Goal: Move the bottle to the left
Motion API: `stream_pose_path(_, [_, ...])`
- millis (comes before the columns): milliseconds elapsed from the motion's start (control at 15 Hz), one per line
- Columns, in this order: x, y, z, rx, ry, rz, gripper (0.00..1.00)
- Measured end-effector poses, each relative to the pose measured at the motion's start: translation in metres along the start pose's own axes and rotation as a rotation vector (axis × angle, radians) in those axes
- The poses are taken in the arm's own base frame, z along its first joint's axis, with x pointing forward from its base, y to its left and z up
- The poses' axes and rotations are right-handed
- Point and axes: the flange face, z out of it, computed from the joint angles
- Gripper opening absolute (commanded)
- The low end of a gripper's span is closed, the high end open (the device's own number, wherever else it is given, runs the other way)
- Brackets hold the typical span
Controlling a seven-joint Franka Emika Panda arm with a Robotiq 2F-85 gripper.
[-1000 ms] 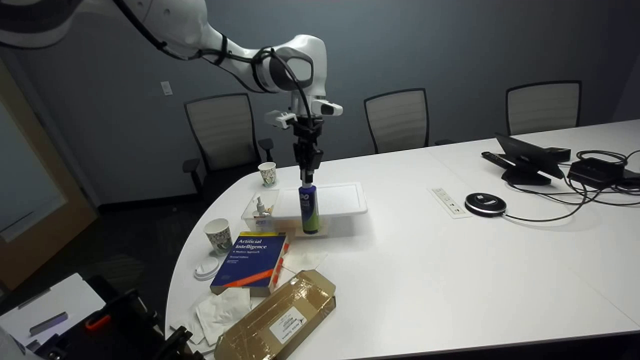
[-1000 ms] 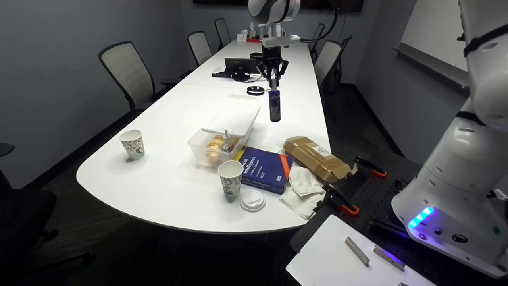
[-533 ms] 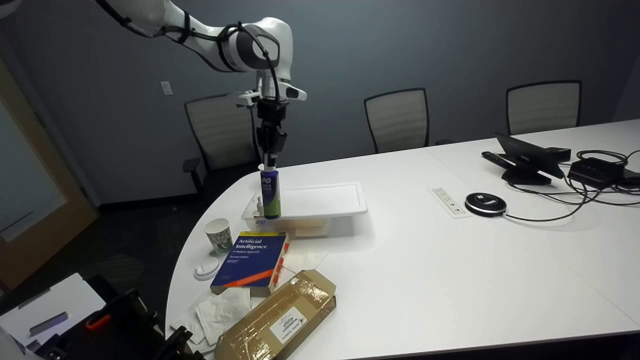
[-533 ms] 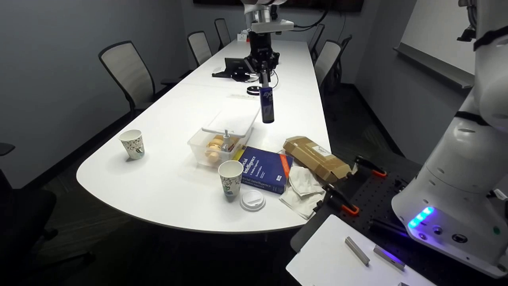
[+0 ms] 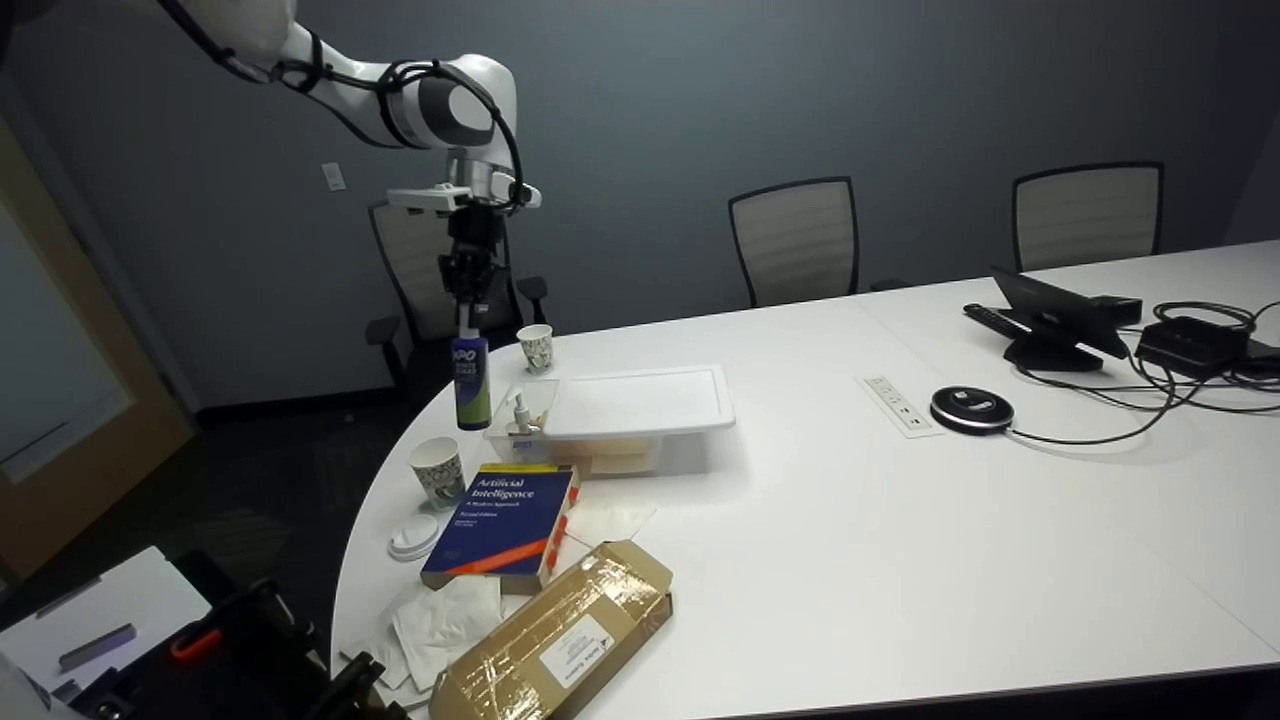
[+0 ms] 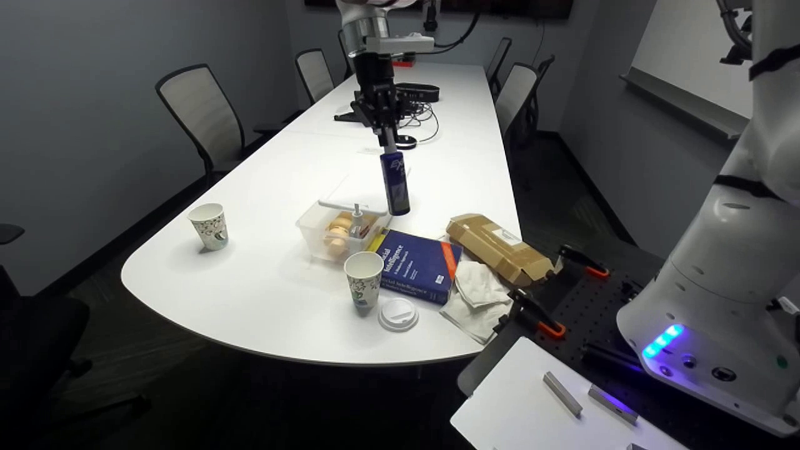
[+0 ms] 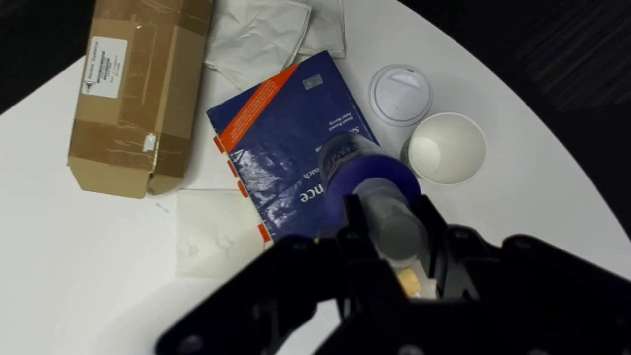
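The bottle (image 5: 471, 385) is a slim cylinder with a dark purple body, green lower part and pale top. It hangs in the air, near upright in an exterior view and slightly tilted in an exterior view (image 6: 395, 184). My gripper (image 5: 468, 312) is shut on its pale top. The fingers also show around the top in an exterior view (image 6: 388, 136). In the wrist view the gripper (image 7: 389, 209) has one finger on each side of the pale cap, and the bottle's purple shoulder (image 7: 373, 169) shows beyond, above the book. The bottle's base is hidden there.
Below are a clear container (image 6: 312, 234) with its white lid partly on, a blue book (image 6: 415, 265), a paper cup (image 6: 364, 281), a cup lid (image 6: 398, 314), a cardboard box (image 6: 497, 247) and napkins (image 6: 478, 294). Another cup (image 6: 210, 226) stands near the table edge.
My gripper and the held bottle have moved left in both exterior views. In an exterior view they have come nearer the camera and the bottle has tilted slightly. The table objects have not moved.
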Motion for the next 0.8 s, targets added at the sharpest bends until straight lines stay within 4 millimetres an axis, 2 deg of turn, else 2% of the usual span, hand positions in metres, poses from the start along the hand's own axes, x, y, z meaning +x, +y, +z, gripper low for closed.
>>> stream_pose_path(400, [-0.011, -0.074, 0.005, -0.047, 0.022, -0.229, 0.07])
stream_pose_path(800, [0.005, -0.122, 0.024, -0.034, 0.120, -0.415, 0.07])
